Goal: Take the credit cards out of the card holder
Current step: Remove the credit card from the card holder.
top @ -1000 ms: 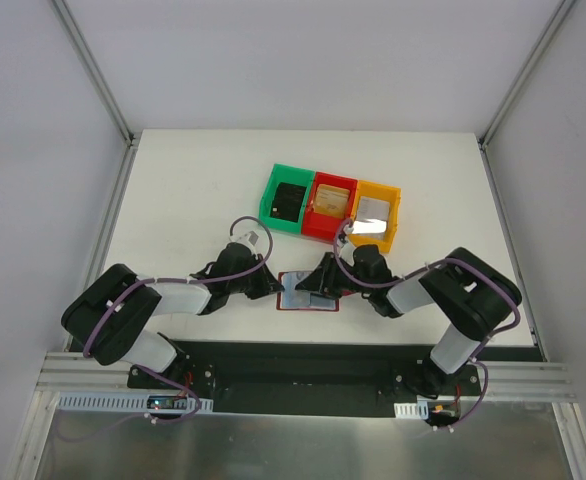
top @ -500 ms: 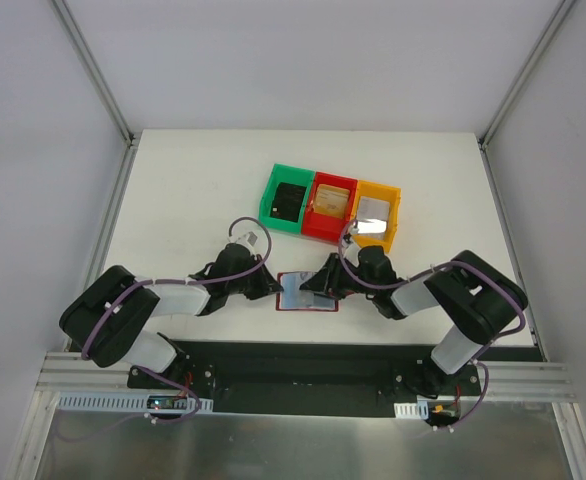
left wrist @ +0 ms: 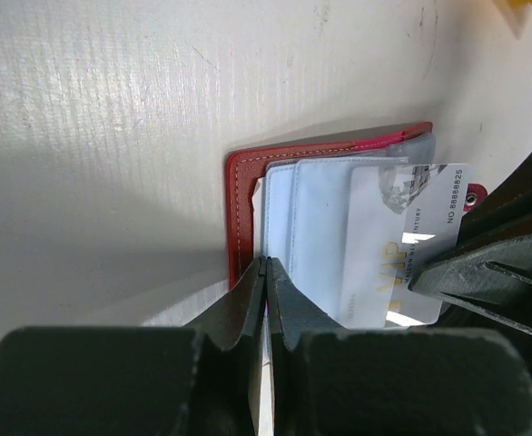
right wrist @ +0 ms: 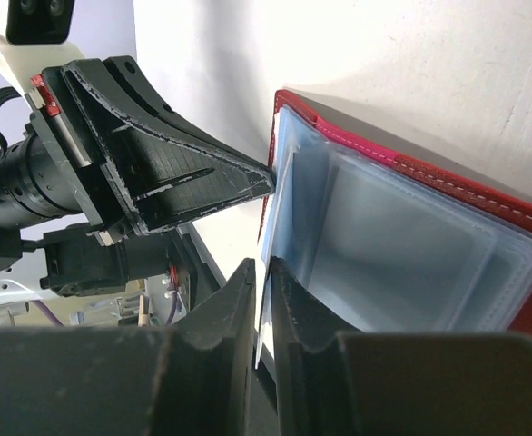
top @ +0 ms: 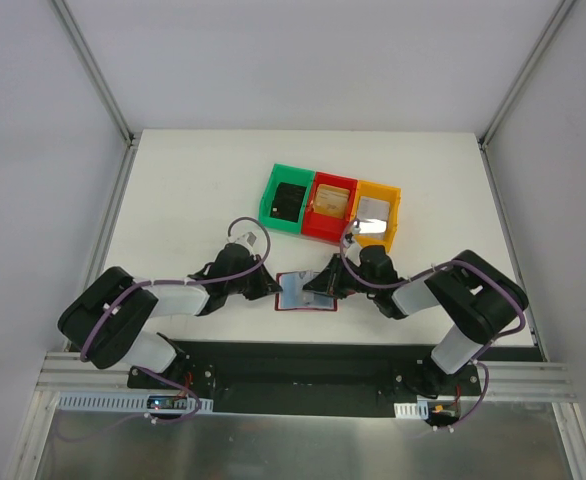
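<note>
The red card holder (top: 295,301) lies open on the table between my two grippers, blue-grey pockets up. My left gripper (top: 273,288) is shut on the holder's left edge; in the left wrist view (left wrist: 266,262) its jaws pinch the pocket layer beside the red border (left wrist: 239,209). My right gripper (top: 323,291) is closing on a silvery-white credit card (left wrist: 402,245) printed "VIP", which sticks partly out of a pocket. In the right wrist view the jaws (right wrist: 268,263) close on the card's thin edge (right wrist: 262,318) beside the holder (right wrist: 411,245).
Three small bins stand in a row behind the holder: a green bin (top: 276,196) with a black card, a red bin (top: 318,226) with a tan-gold card, an orange bin (top: 394,210) with a silvery card. White walls enclose the table.
My right gripper has nearly closed on the card. The left gripper has kept its hold on the holder.
</note>
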